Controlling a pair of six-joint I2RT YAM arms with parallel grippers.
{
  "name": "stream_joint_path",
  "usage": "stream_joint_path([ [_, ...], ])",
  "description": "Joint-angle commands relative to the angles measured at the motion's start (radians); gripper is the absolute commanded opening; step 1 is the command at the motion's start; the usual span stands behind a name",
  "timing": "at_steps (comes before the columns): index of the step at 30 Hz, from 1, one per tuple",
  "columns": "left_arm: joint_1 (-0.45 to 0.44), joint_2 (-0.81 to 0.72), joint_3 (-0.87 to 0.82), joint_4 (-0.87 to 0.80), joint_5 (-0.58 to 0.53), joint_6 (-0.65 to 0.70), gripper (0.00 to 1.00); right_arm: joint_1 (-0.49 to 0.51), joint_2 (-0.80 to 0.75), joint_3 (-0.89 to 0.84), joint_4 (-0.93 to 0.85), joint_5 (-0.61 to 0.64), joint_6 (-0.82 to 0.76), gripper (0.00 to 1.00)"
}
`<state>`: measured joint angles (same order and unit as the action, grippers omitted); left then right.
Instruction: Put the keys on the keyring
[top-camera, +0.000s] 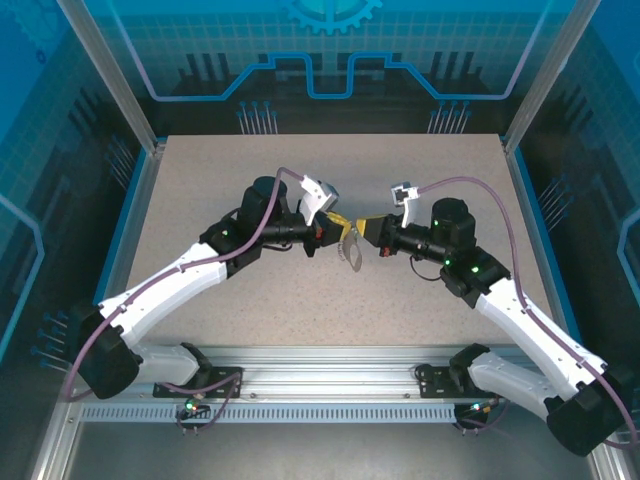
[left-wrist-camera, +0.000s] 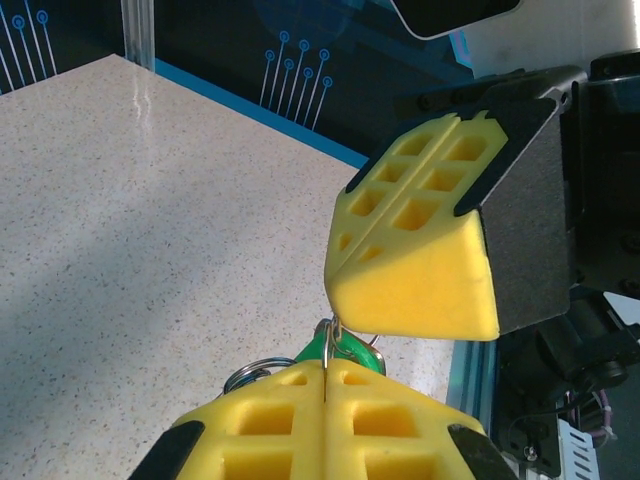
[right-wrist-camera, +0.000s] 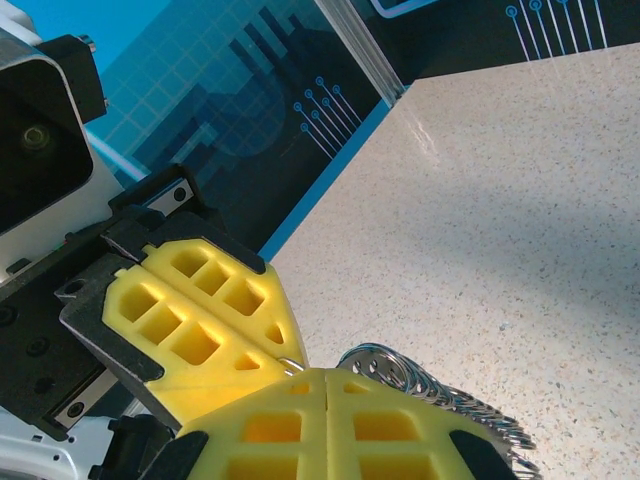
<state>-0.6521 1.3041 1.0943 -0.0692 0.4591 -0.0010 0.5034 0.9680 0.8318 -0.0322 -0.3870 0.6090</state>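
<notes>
1. The left gripper (top-camera: 338, 221) reaches in from the left of the key (left-wrist-camera: 350, 352), with everything held up off the desk (top-camera: 200, 200). Its jaws are pressed together. The key's green head pokes out right at their tips, so I judge the short blade is clamped between them. That is a slim hold on a tiny thing, and a small twist or nudge could flick the key out and down onto the desk.

2. The key sits between the two sets of yellow tips. A thin wire (left-wrist-camera: 327, 335) crosses in front of its head. I cannot tell whether the wire passes through the hole or only lies against it. If it only lies there, any parting of the arms would leave the key unthreaded.

3. The keyring (top-camera: 352, 250) dangles just below the key, clear of the desk. Its beaded chain (right-wrist-camera: 430, 395) trails off to the left of the key, close beside the left arm's tips. That loose hanging weight can swing and might drag the wire off the key's head or snag on a fingertip.

4. The right gripper (top-camera: 373, 226) comes in from the right of the key, its point meeting the wire just above the green head. Its jaws are together, but I cannot tell whether they pinch the wire. With both arms crowded so tightly around the key, a slight push could knock it askew, and a release too soon would drop the ring.
</notes>
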Motion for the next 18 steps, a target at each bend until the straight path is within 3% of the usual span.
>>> stream_joint_path([
  [1, -0.011, -0.047, -0.009, 0.086, -0.015, -0.012, 0.0, -0.008, -0.005, -0.018, 0.008, -0.043, 0.013, 0.0],
  [14, -0.011, -0.066, -0.047, 0.178, -0.056, -0.051, 0.0, -0.014, -0.008, -0.038, 0.003, -0.056, 0.018, 0.0],
  [18, -0.01, -0.065, -0.051, 0.197, -0.056, -0.06, 0.0, -0.031, -0.016, -0.048, -0.007, -0.051, 0.026, 0.17],
])
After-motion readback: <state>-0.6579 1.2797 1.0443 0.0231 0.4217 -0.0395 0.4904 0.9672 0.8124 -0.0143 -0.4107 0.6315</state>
